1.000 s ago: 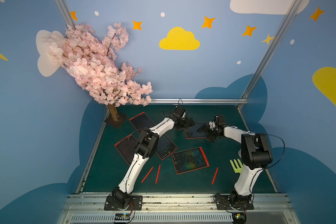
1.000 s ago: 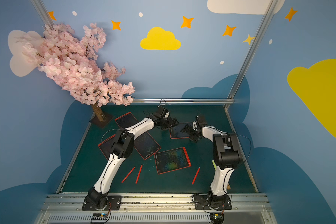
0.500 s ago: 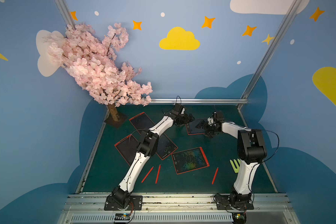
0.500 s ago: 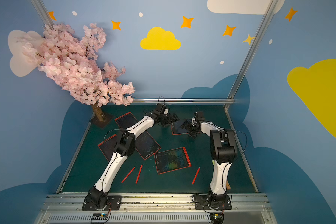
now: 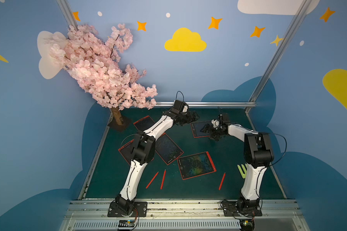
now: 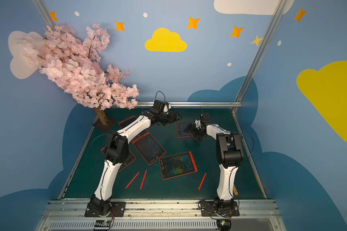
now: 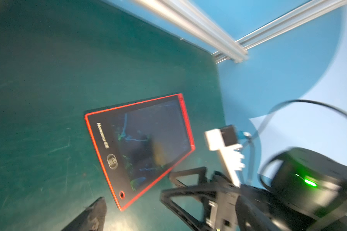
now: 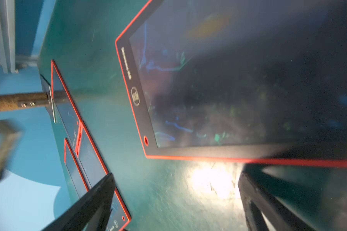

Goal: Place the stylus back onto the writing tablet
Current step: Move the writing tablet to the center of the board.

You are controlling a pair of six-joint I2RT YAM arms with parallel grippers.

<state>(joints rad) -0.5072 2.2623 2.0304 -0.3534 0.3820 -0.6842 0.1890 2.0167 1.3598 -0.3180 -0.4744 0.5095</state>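
Three red styluses (image 5: 152, 180) (image 5: 163, 179) (image 5: 222, 181) lie on the green mat near the front, far from both grippers. A red-framed writing tablet (image 5: 197, 131) (image 7: 140, 148) (image 8: 228, 90) lies at the back. My left gripper (image 5: 195, 117) hangs open and empty just behind the tablet's far left corner; both of its fingers (image 7: 94, 214) show in its wrist view. My right gripper (image 5: 204, 129) (image 8: 174, 186) (image 7: 165, 185) is open and empty, low over the tablet's right part, with bare mat between its fingers.
Several other red-framed tablets lie on the mat: a colourful one (image 5: 196, 165), one in the middle (image 5: 167, 148), one near the tree (image 5: 143, 122). A pink blossom tree (image 5: 116, 118) stands back left. A yellow-green fork-like piece (image 5: 242, 170) lies by the right arm.
Both grippers have shifted toward the back of the table, and the right one has also moved left over the far tablet. Both stay open. The styluses have not moved.
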